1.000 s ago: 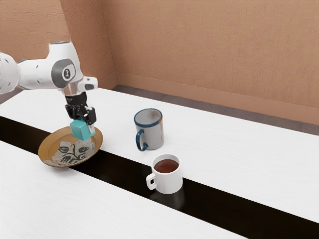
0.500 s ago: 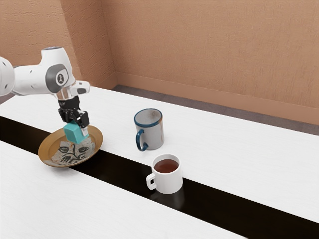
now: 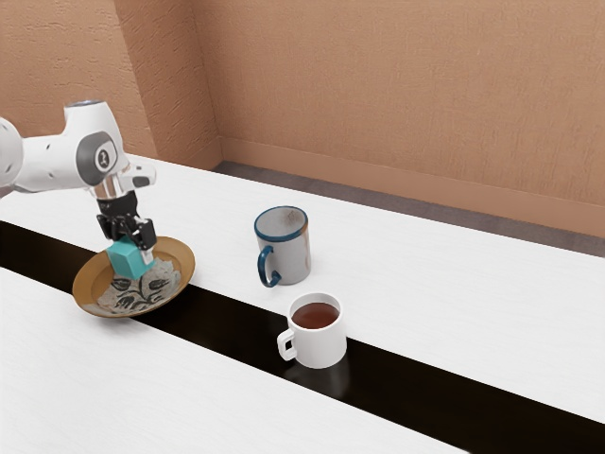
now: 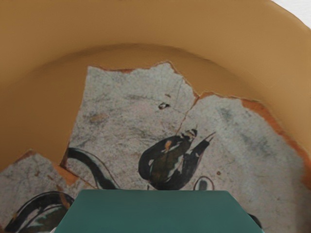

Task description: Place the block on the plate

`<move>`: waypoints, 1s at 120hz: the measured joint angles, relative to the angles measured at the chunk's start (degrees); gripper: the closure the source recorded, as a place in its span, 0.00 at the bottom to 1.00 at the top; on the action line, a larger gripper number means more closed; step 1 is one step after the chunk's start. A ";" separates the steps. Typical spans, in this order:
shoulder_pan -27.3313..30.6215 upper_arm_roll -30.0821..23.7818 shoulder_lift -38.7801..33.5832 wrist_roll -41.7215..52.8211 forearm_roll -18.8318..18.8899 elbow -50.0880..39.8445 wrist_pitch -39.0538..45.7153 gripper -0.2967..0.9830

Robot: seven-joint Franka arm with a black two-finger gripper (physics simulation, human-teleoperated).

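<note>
The block [image 3: 129, 261] is grasped in the hand [image 3: 133, 255], its sides pinched between the fingers, and it is held over the plate [image 3: 89, 284]. Over the last second it has been carried toward the exterior view's left and a little lower, from the plate's far right edge in that view to a spot well within the rim. The plate has not been shifted, and the blue-rimmed mug [image 3: 291, 251] and the white cup [image 3: 321, 344] have been left where they stood on the worktop [image 3: 473, 303], both apart from the path taken.

In the wrist view, the block's top edge is seen against the painted pattern [image 4: 131, 107] of the plate, with the brown rim curving beyond it. The sideways carry can therefore be judged nearly finished, and the lowering is now called for. Whether the block's underside is already touching the plate cannot quite be told from this angle.

The block should be brought down gently and kept level until it is borne by the plate, and only then should the grip be loosened. If it is released too high, it could be tipped or bounced toward the sloping rim; if pressed too hard, the plate could be tilted or slid.
</note>
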 joint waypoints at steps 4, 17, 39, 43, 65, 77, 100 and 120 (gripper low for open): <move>-0.04 0.01 0.02 0.15 -0.17 0.05 0.03 0.44; -0.12 0.04 0.10 0.65 -0.51 0.10 0.06 0.36; -0.73 0.04 -0.52 1.26 -0.66 0.20 -0.02 0.29; -1.29 0.04 -1.00 1.32 -0.67 0.38 -0.12 0.28; -8.94 -3.60 -3.18 0.02 -0.74 7.27 -5.27 0.25; -14.62 -6.97 -8.19 -2.28 0.00 9.58 -11.25 0.24; -21.07 -6.29 -19.56 -8.23 2.19 10.93 -23.51 0.24; -19.99 -5.36 -19.88 -12.18 3.40 10.83 -28.15 0.23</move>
